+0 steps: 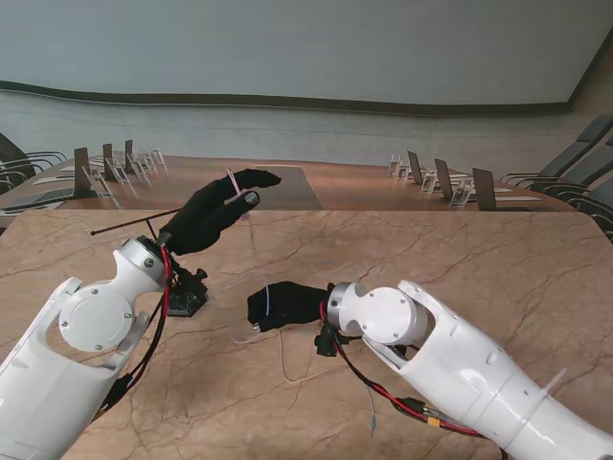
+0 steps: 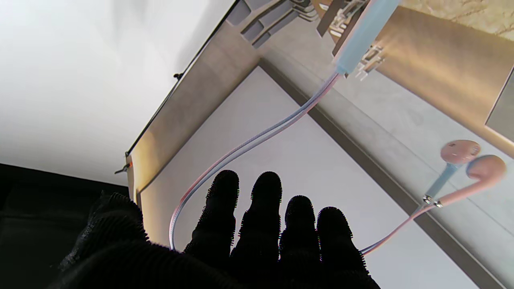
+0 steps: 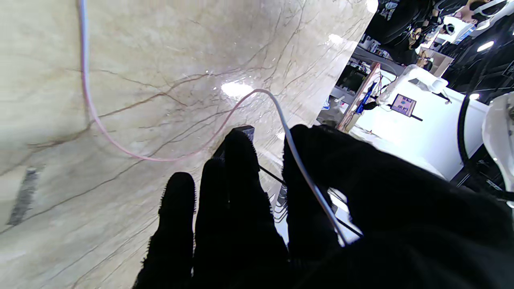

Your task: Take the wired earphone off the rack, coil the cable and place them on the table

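Observation:
My left hand (image 1: 213, 216), in a black glove, is raised above the table and open by the pink earphone cable (image 1: 233, 180). In the left wrist view the cable (image 2: 257, 140) loops out past the fingers (image 2: 261, 224) to a pale splitter (image 2: 363, 34), and the two pink earbuds (image 2: 461, 152) dangle free beside the hand. The black rack (image 1: 188, 297) stands on the table under my left wrist, its thin rod (image 1: 134, 224) bare. My right hand (image 1: 283, 305) sits low over the table, thumb and fingers part open, the cable (image 3: 305, 168) running loosely across them. Slack cable (image 1: 284, 369) trails on the marble nearer to me.
The marble table (image 1: 460, 259) stretches wide to the right and ends at a far edge. Beyond it stand conference desks with name plates (image 1: 120, 172) and chairs (image 1: 565, 177). Red and black wires (image 1: 383, 393) hang along my right forearm.

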### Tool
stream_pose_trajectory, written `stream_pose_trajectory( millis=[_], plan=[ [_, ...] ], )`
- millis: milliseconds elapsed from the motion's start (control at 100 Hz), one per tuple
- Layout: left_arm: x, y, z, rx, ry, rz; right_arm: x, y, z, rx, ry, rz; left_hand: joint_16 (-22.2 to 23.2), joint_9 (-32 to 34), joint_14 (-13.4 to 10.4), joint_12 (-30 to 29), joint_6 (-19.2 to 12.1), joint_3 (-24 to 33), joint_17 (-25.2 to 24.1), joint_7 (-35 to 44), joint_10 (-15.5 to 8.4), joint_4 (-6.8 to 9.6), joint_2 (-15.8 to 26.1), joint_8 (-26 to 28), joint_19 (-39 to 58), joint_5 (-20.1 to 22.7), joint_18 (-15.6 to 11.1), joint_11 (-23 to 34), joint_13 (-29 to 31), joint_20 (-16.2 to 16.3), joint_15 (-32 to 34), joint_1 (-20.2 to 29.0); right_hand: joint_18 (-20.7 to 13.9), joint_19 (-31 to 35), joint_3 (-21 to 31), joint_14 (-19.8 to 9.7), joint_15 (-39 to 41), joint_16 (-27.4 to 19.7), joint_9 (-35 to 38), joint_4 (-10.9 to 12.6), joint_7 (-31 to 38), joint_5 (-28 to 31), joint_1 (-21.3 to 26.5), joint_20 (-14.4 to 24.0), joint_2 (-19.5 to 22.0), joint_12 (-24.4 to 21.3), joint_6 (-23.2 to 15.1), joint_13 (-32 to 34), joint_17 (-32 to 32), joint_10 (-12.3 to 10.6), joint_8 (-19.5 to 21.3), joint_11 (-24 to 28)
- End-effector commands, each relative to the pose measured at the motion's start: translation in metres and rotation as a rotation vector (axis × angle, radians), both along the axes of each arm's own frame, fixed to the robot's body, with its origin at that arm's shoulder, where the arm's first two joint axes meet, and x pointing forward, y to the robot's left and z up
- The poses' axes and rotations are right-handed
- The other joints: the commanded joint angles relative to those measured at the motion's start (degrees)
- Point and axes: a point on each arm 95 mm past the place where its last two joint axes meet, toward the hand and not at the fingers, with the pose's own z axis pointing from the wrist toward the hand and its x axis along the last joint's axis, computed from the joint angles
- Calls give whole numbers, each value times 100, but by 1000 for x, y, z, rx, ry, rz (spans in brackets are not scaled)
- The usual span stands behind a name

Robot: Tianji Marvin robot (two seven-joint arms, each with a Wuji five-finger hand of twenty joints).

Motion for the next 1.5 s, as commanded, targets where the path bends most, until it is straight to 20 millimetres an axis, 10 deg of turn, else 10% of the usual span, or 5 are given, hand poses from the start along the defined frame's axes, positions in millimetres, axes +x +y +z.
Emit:
stream_pose_trajectory(
  millis=[0, 630, 790, 1490],
  plan=[
    [-7, -10, -6, -3, 17, -15, -6, -6, -8, -15, 12, -7, -79, -21, -220, -40, -23, -90, -49, -158, -141, -96, -67, -49, 102, 18, -169, -163, -63, 44, -7, -204, -268, 210, 260, -85, 76, -48, -78, 350, 763, 400, 402, -86, 372, 58, -834, 8, -93, 157, 242, 128],
    [-31, -57, -31, 19, 109, -87, -29, -52, -21, -69, -18, -114, -90, -69, -256, -43, -57, -95, -62, -143, -167, -98, -52, -48, 49, -42, -157, -154, -116, 7, -16, -217, -376, -266, -1843, -151, -155, -104, -1823, -330, -14, -2171, 27, -93, 785, 15, -676, -644, -400, -208, -2243, -142],
    [-32, -69, -37, 23, 136, -112, -32, -64, -21, -69, -41, -141, -92, -101, -270, -47, -83, -93, -62, -139, -176, -97, -45, -48, 36, -50, -162, -160, -132, -1, -20, -219, -432, -513, -2429, -247, -377, -127, -2431, -163, -1015, -2828, -412, 6, 1179, -105, -549, -861, -468, -357, -1592, -213],
    [-12, -111, -56, 30, 240, -155, -27, -109, -2, -35, -147, -240, -95, -119, -443, -52, -276, -127, -42, 78, -365, -159, 153, 54, 9, -2, -243, -57, -170, -5, 59, 168, -576, -1204, -3331, -557, -1032, -394, -2873, -615, -2367, -3409, -1060, -11, 937, -420, -434, -1112, -593, -565, -2268, -861]
  ],
)
